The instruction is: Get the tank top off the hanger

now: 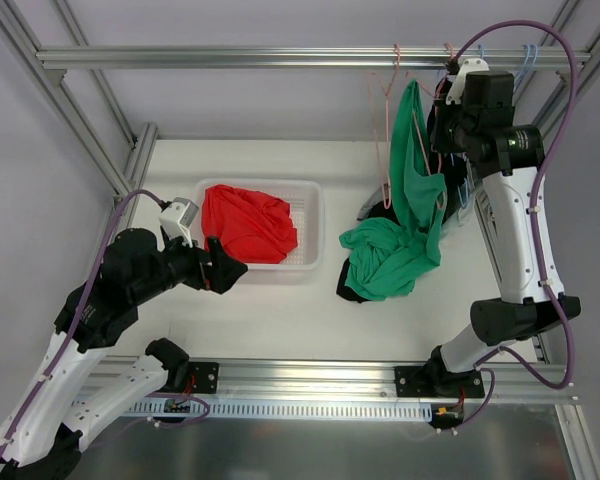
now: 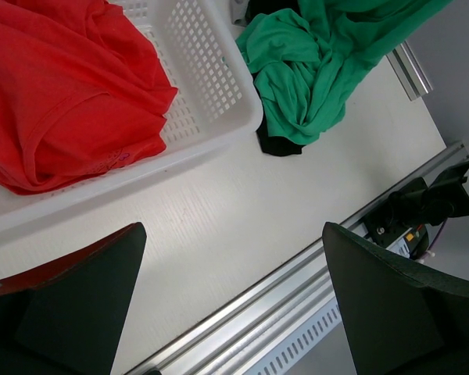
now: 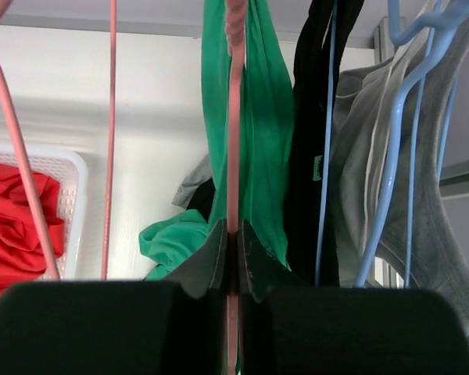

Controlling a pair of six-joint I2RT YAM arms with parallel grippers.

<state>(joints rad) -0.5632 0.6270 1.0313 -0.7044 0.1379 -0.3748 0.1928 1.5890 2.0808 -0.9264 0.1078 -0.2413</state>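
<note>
A green tank top (image 1: 400,240) hangs from a pink hanger (image 1: 418,135) on the top rail, and its lower part is piled on the table. In the right wrist view my right gripper (image 3: 233,234) is shut on the pink hanger's (image 3: 234,117) thin rod, with the green tank top (image 3: 266,117) draped just behind it. My left gripper (image 1: 225,270) hovers open and empty over the table by the basket. In its own view the left gripper (image 2: 234,258) has bare table between the fingers, and the green tank top's heap (image 2: 313,70) lies farther off.
A white basket (image 1: 315,225) holds a red garment (image 1: 245,225). An empty pink hanger (image 3: 16,156) hangs to the left. On the right are a black garment (image 3: 305,156), blue hangers (image 3: 399,117) and a grey garment (image 3: 359,156). Black cloth (image 2: 277,144) lies under the green heap.
</note>
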